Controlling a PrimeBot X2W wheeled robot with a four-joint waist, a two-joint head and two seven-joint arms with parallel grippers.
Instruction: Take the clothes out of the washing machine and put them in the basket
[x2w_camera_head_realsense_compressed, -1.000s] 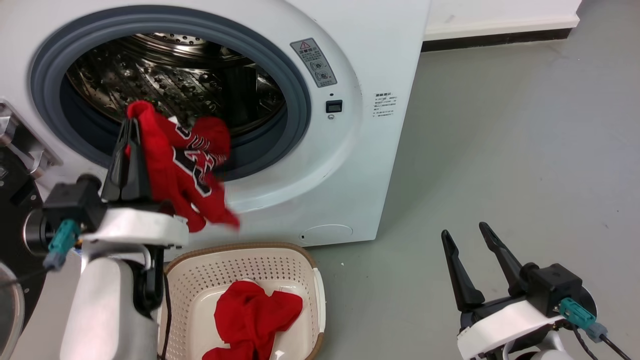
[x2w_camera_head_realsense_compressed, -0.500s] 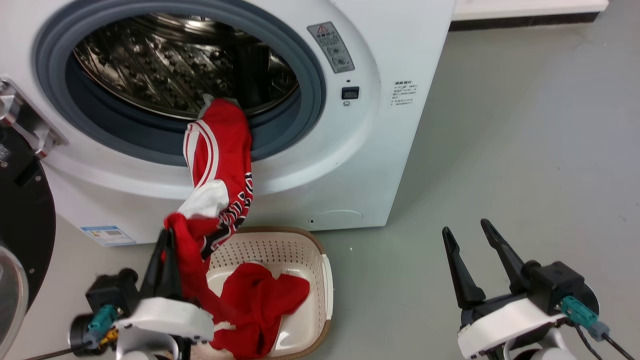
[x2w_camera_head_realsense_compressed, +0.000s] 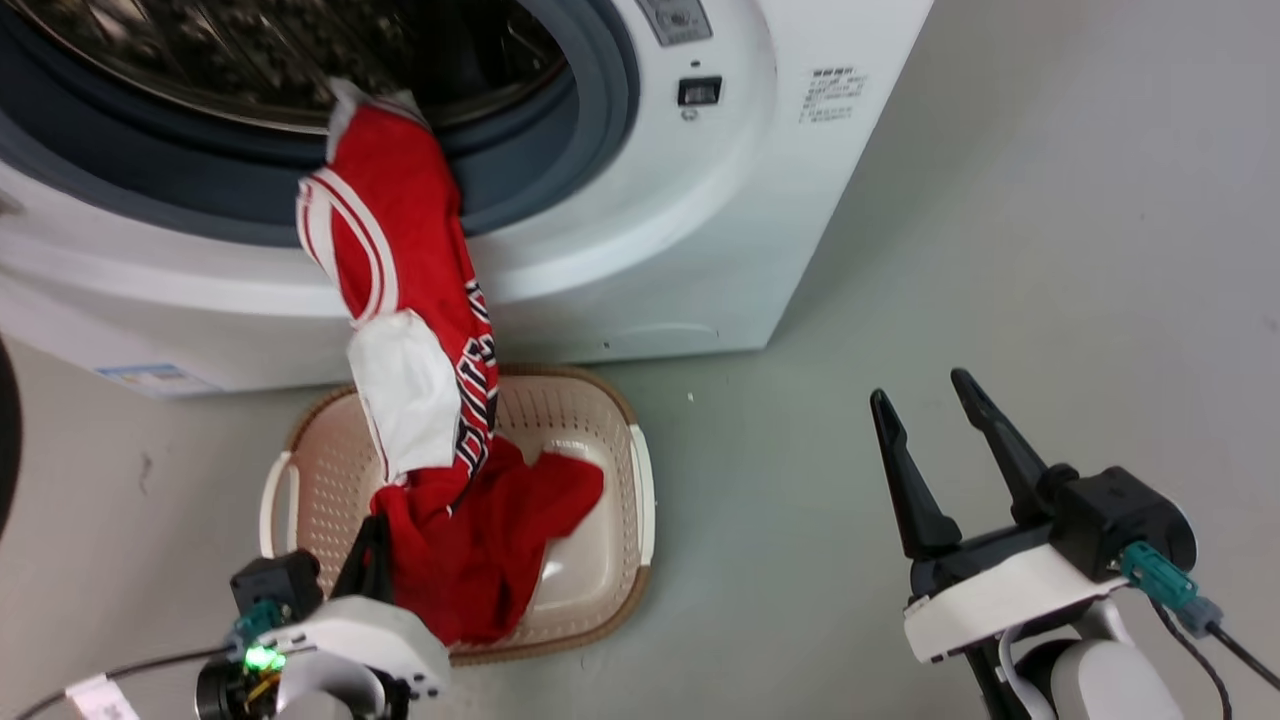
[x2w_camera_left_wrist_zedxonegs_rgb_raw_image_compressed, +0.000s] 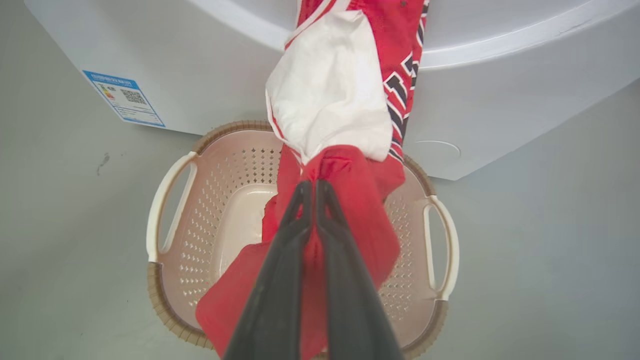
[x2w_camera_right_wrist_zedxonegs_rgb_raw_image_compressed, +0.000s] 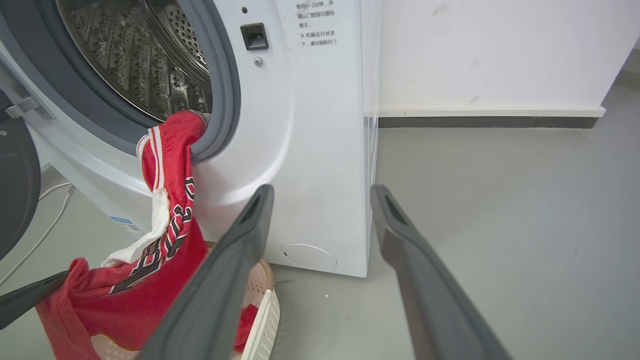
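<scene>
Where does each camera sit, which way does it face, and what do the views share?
Head view: on the robot's head, facing down at the washing machine, basket and floor; left gripper at lower left, right gripper at lower right.
Left wrist view: on the left wrist, facing down into the basket; its fingers, shut on the striped garment.
Right wrist view: low on the right wrist, facing the machine's front and the wall; its open fingers.
Shared: all three show the striped garment, basket and machine.

Grey floor (x2w_camera_right_wrist_zedxonegs_rgb_raw_image_compressed: 500, 200) meets a white wall (x2w_camera_right_wrist_zedxonegs_rgb_raw_image_compressed: 475, 50) above dark skirting (x2w_camera_right_wrist_zedxonegs_rgb_raw_image_compressed: 480, 122).
</scene>
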